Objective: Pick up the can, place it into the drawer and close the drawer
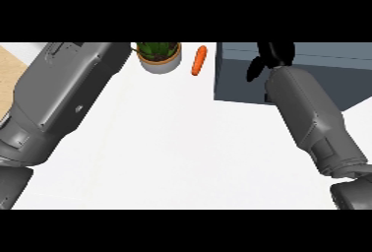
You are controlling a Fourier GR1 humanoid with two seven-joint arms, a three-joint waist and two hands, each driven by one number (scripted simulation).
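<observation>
My right hand [274, 55] shows as a black shape at the end of the right forearm [312, 118]. It hovers over the near left part of the dark grey-blue drawer box [334, 74] at the upper right. No can shows anywhere; whether my right hand holds one is hidden. The left forearm [58, 98] runs up the left side to the top edge, and its hand lies beyond the picture. Whether the drawer stands open cannot be made out from this angle.
A small potted plant [158, 56] in a white pot stands at the back centre, with an orange carrot [198, 60] lying just right of it. The white counter [174, 147] spreads between the arms. A wooden strip [10, 64] borders the far left.
</observation>
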